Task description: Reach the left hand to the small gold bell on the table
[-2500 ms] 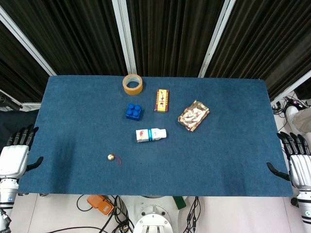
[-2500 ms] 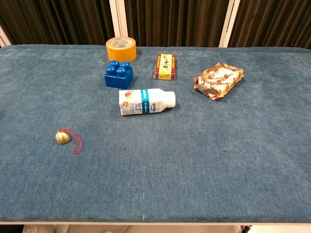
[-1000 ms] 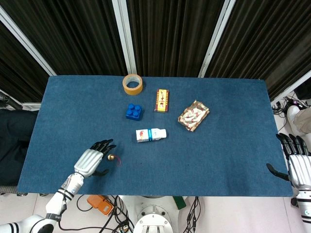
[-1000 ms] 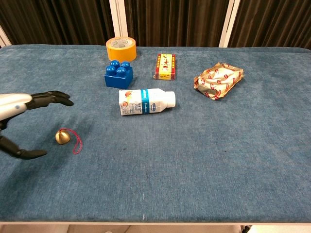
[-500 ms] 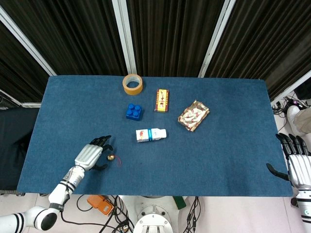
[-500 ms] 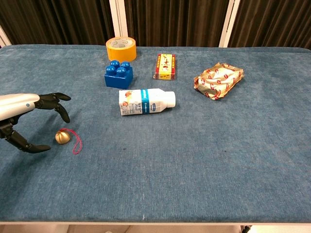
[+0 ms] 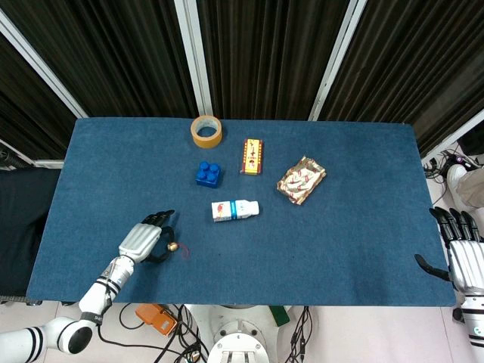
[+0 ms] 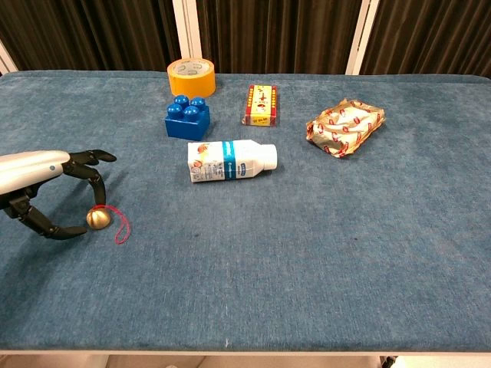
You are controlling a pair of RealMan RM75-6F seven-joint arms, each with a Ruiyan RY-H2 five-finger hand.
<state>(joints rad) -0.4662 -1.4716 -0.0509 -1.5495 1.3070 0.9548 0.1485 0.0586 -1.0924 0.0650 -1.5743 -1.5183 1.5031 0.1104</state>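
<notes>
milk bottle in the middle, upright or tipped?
Tipped. The milk bottle lies on its side on the table, white cap toward the robot's right, label facing up in both views.

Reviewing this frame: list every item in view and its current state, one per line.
left hand: fingers closing around the bell
right hand: open, off the table's edge
gold bell: on the table
bottle: lying down
tape roll: flat
blue block: studs up

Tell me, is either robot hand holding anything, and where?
Left robot hand closes around the gold bell, fingertip and thumb at its sides; a firm hold cannot be told. Right robot hand holds nothing.
</notes>
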